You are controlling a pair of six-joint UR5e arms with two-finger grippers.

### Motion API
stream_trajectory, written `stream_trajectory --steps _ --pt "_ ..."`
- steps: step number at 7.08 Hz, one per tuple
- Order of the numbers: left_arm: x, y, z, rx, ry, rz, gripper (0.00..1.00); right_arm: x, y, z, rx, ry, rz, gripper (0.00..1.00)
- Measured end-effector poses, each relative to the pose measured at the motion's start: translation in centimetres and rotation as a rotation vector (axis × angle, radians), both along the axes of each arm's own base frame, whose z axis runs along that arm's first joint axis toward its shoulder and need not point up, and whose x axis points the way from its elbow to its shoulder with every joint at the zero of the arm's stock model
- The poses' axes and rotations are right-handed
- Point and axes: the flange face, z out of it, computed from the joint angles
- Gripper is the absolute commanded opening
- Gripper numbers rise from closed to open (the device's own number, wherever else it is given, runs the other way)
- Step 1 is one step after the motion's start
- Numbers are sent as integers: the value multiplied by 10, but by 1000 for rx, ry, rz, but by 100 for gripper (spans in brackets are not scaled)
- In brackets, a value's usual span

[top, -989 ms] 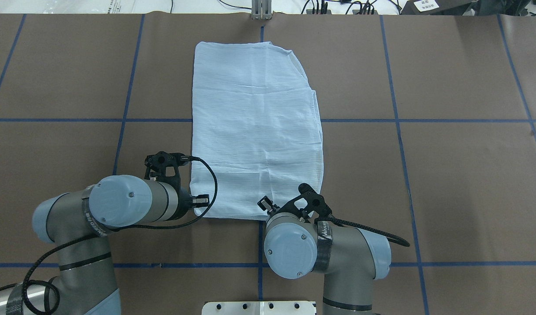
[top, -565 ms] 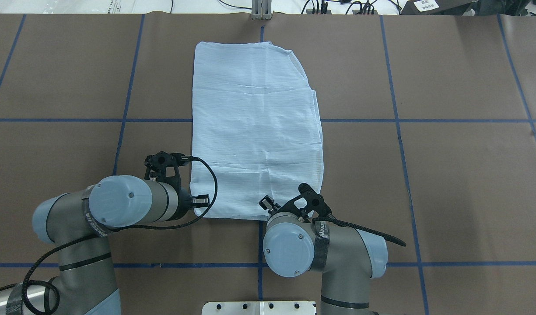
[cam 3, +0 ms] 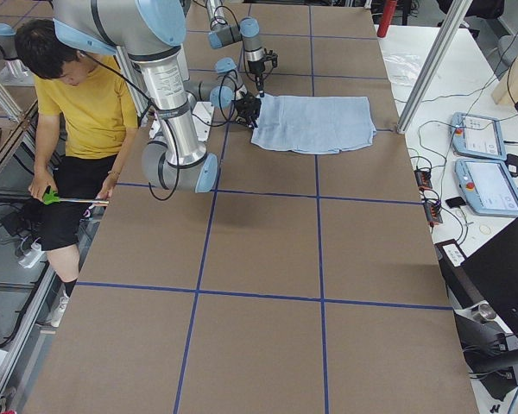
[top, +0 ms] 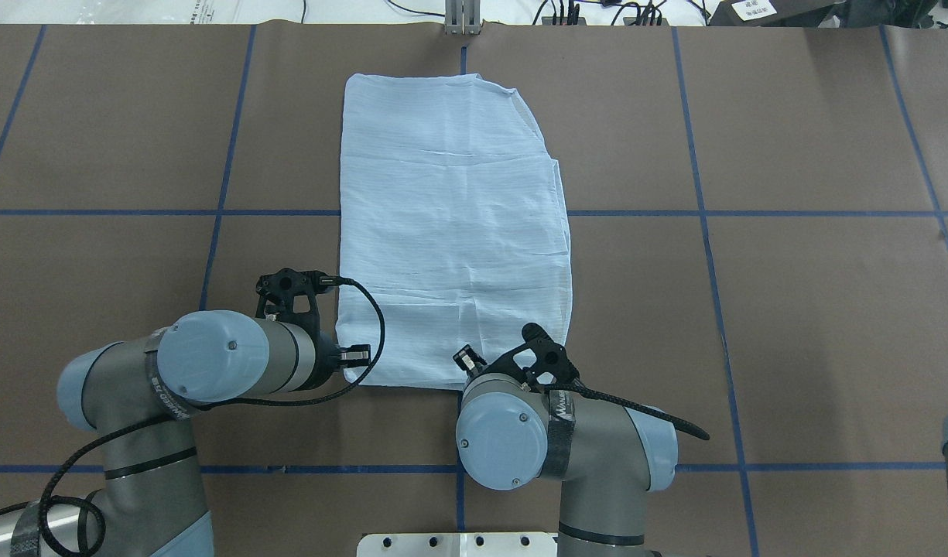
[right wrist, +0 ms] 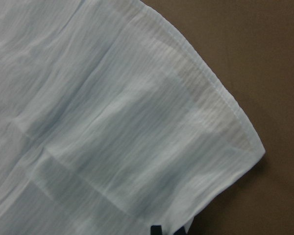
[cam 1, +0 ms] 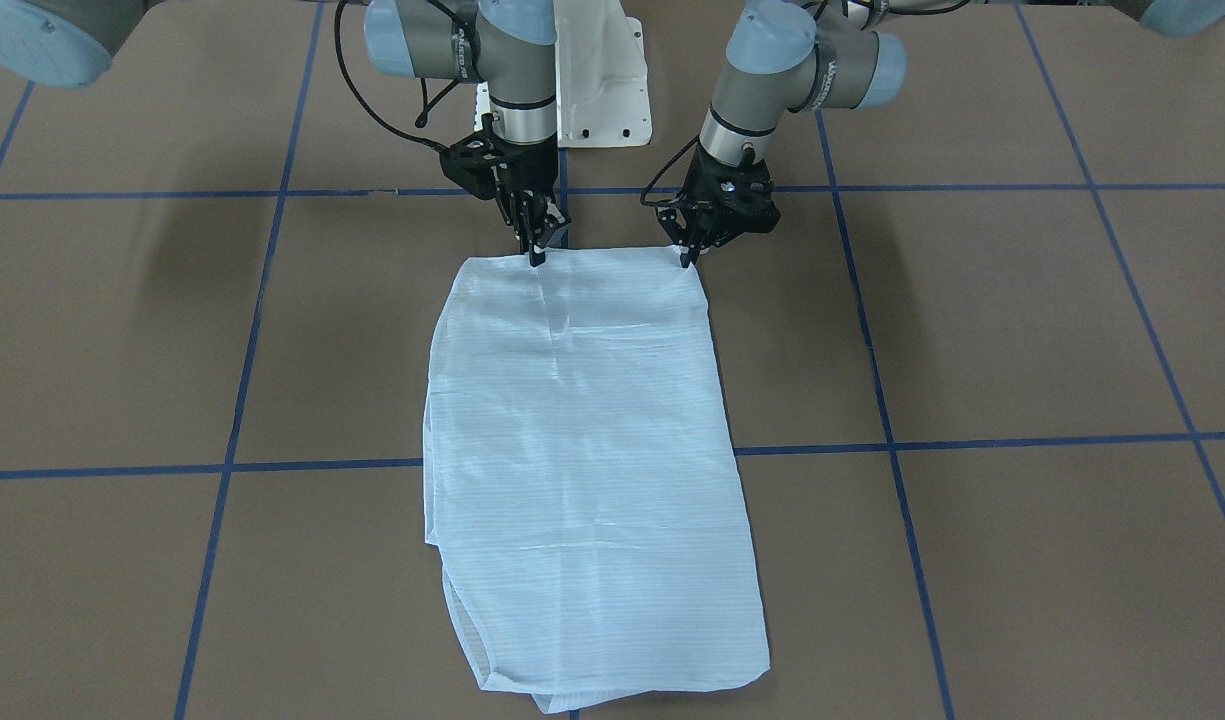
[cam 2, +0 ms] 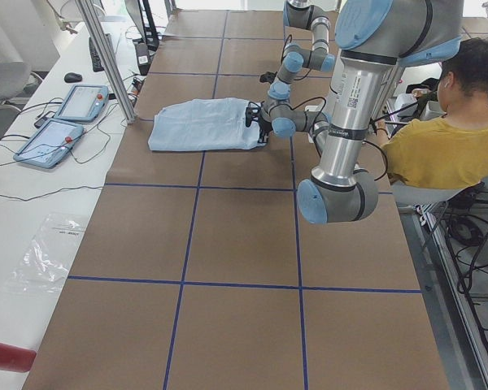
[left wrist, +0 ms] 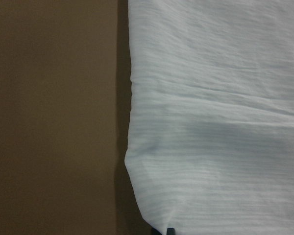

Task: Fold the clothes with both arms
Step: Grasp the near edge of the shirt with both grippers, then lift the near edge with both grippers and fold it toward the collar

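Note:
The pale-blue striped shirt [top: 450, 224] lies folded into a long flat rectangle on the brown table; it also shows in the front-facing view [cam 1: 582, 470]. My left gripper [cam 1: 686, 258] is shut on the shirt's near left corner; the left wrist view shows the cloth [left wrist: 210, 122] drawn to a point at a fingertip [left wrist: 170, 231]. My right gripper [cam 1: 538, 252] is closing on the near edge, some way in from the right corner. The right wrist view shows layered cloth [right wrist: 112, 122] running down to a fingertip [right wrist: 157, 229]. In the overhead view both grippers show beyond their wrists.
The white pedestal base [cam 1: 597, 90] stands between the arms. A metal post [top: 462, 19] and cables sit at the far table edge. A person in a yellow shirt [cam 3: 91, 103] sits behind the robot. Two teach pendants [cam 2: 61, 122] lie on a side bench.
My right arm has shifted slightly to the left and a little forward over the shirt's near edge. The left arm and the shirt look unchanged.

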Motion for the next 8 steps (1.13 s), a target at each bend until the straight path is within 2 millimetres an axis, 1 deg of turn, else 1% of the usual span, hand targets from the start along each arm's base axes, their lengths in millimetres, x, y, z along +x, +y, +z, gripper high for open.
stream_trajectory --steps 2,3,4,5,6,7,8 --pt "0 0 -1 1 2 2 0 3 -3 -1 0 -2 9 0" --pt "-2 2 -7 5 13 8 0 12 -10 -7 4 -13 18 0" --pt "-10 5 -20 15 38 16 0 35 -13 -18 12 -39 26 0" --pt "-28 14 -45 19 70 32 0 71 -3 -36 15 -55 20 0" --pt "-53 31 -76 12 98 60 0 110 20 -59 13 -56 -5 0" --pt "-80 61 -108 -9 133 91 0 144 50 -81 13 -62 -43 0" --pt "-103 92 -132 -47 158 119 0 171 73 -96 18 -68 -73 0"
